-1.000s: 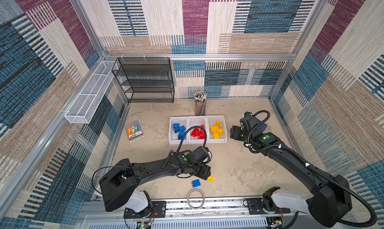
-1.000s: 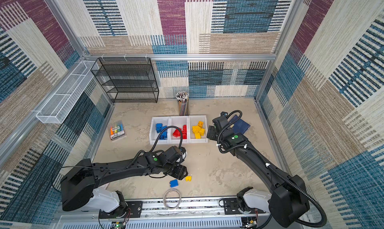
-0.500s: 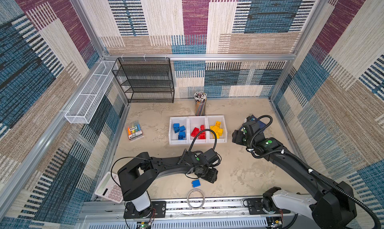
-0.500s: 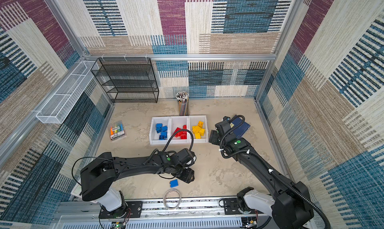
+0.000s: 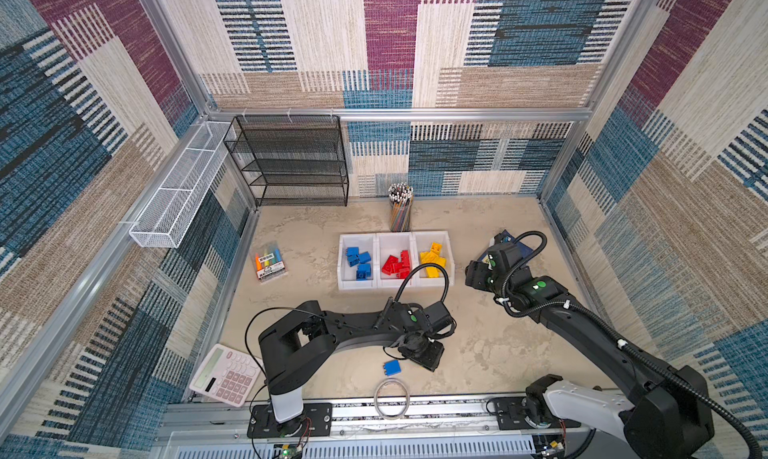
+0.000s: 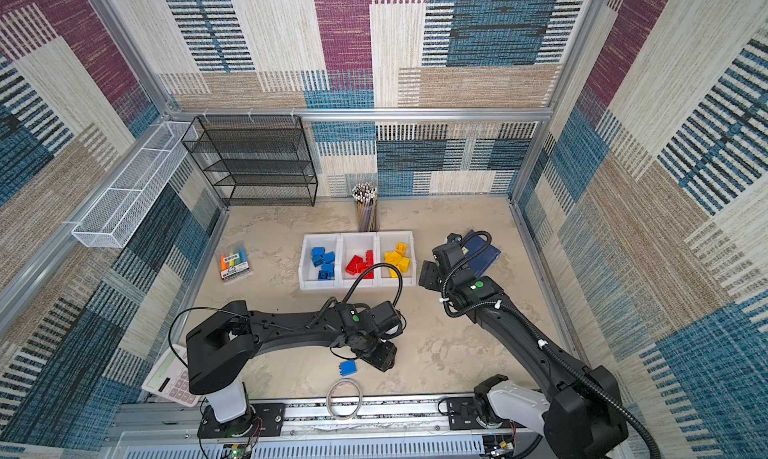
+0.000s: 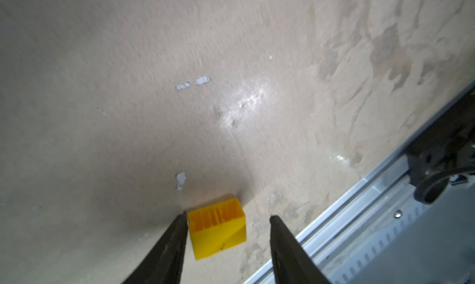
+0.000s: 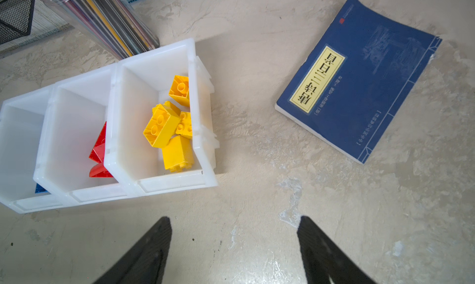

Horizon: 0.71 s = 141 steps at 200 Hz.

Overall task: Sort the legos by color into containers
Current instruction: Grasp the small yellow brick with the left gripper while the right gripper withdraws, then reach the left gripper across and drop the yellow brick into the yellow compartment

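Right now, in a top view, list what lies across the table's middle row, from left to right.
Highlighters → blue-lego bin → red-lego bin → yellow-lego bin → book.

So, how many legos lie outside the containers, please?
2: a blue lego near the front rail, a yellow lego inside the open left pincer; others may be hidden.

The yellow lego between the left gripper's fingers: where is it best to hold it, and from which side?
Probably by the two flat side walls of the yellow lego, coming down from above as the left gripper stands. It lies tipped over, ribbed hollow facing the camera, so those walls are parallel.
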{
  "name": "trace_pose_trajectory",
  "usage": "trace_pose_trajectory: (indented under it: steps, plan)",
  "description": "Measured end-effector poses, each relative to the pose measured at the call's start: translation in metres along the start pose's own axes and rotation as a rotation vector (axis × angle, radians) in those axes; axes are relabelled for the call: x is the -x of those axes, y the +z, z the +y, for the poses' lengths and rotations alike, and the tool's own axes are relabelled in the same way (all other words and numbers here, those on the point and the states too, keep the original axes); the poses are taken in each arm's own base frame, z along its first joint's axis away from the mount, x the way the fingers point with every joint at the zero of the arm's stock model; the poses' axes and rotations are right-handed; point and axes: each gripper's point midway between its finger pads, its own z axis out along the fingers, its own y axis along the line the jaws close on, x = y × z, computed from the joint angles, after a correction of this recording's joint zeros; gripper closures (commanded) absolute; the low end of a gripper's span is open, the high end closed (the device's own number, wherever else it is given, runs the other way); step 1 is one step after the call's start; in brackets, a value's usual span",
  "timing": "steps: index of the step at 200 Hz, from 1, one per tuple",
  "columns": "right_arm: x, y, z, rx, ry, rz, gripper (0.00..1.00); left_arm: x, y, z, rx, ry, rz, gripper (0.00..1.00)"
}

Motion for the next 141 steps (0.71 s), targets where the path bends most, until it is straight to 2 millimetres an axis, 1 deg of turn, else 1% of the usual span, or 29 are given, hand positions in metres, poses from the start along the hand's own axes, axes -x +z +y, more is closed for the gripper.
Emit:
trace_pose_trajectory:
  steps: [32,92,141]
  plan:
    - [0.0002,-0.0011,-0.0026,-0.003,-0.001,-0.005,0.2,-0.0056,0.0023,0.0023,0.035,0.012,0.018,0.5]
    - [-0.0007,-0.0005,-0.0054,-0.009,-0.006,-0.002,0.2,-0.0059,0.0061,0.0043,0.073,0.03,0.035,0.59]
    - [0.0055,-0.0075,-0.0076,-0.006,0.005,-0.029,0.2,-0.0059,0.0059,0.0045,0.076,0.039,0.034,0.62]
